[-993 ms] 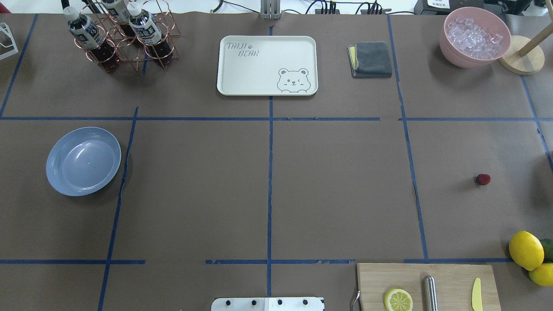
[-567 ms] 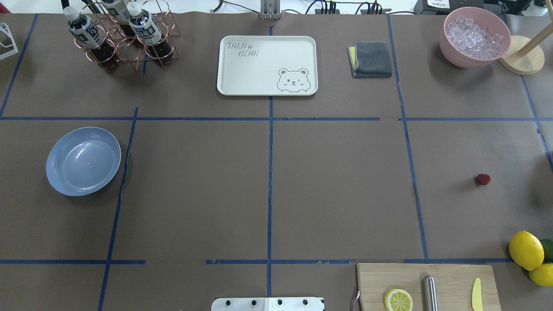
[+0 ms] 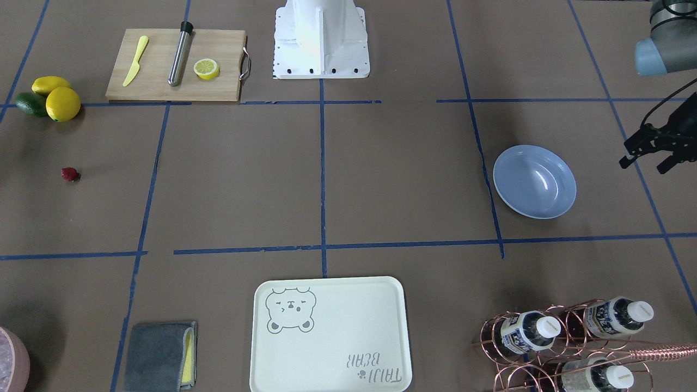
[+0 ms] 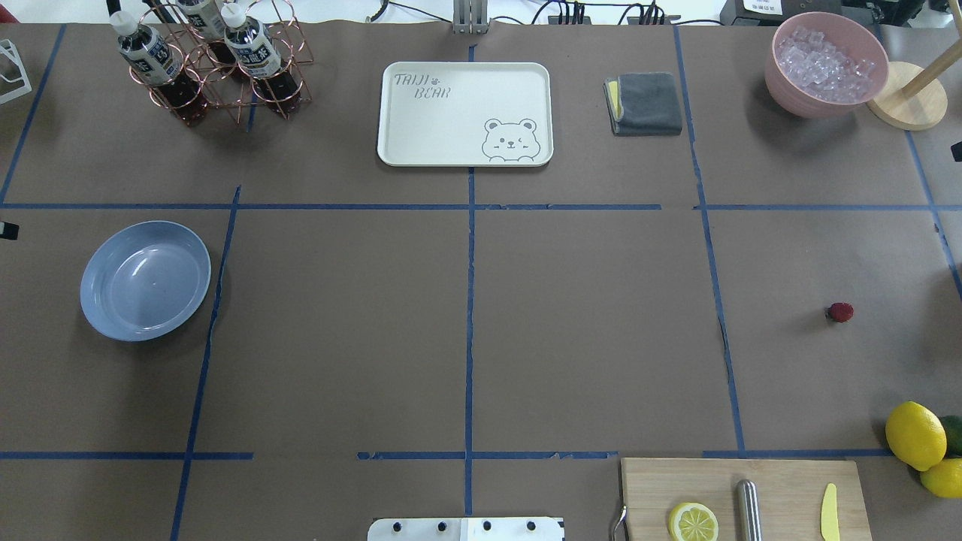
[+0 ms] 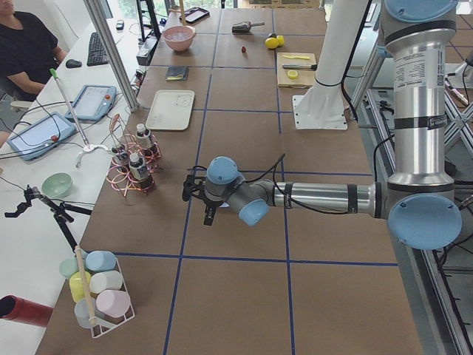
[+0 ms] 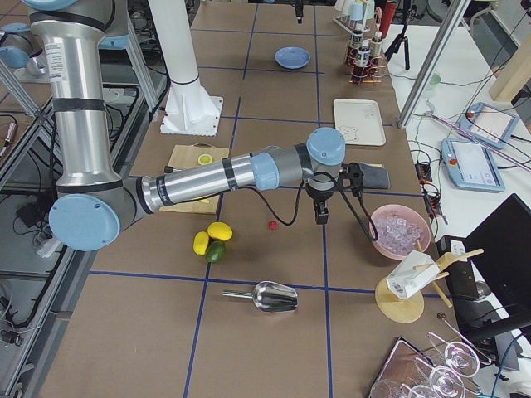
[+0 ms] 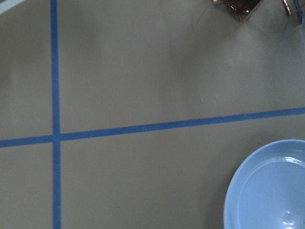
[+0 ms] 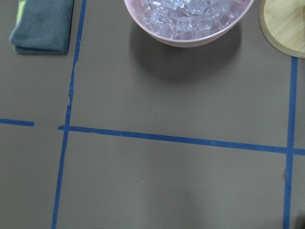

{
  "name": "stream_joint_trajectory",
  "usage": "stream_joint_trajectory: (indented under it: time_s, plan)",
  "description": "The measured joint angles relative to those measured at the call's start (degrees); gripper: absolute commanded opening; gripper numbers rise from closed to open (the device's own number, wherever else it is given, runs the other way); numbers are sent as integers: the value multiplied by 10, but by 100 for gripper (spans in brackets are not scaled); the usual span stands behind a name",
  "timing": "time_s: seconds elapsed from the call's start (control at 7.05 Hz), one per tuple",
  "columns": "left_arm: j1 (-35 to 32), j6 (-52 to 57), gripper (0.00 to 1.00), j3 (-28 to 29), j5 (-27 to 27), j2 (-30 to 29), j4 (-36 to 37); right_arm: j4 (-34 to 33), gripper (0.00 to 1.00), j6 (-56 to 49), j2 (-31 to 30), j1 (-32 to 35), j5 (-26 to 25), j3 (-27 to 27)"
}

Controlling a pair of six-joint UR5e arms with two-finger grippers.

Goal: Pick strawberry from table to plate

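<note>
The small dark-red strawberry lies alone on the brown table, on the robot's right side. Far across on the left sits the empty light-blue plate. My left gripper hovers just outside the plate, its fingers spread open and empty. The overhead view shows only a black tip of it at the left edge. My right gripper hangs between the strawberry and the pink bowl, pointing down. It is open.
A pink bowl of ice and a wooden stand lie beyond the strawberry. Lemons and an avocado sit nearer, beside the cutting board. A grey cloth, bear tray and bottle rack line the far side.
A black tip of each gripper now shows at the left and right edges of the overhead view, where none showed before. The strawberry and plate have not moved.
</note>
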Motion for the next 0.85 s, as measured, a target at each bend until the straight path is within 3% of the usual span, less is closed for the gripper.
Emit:
stream_joint_trajectory:
  time_s: [0.28, 0.43, 0.71, 0.85]
  plan:
    - [94, -120, 89, 16, 77, 3, -71, 55, 100, 80, -4, -31, -13, 1]
    - [121, -149, 77, 18, 99, 3, -82, 65, 100, 93, -5, -42, -20, 1]
    - [143, -166, 30, 23, 113, 2, -88, 70, 100, 99, -5, -49, -24, 1]
    - [147, -167, 12, 26, 115, 1, -89, 70, 100, 99, -5, -49, -24, 1]
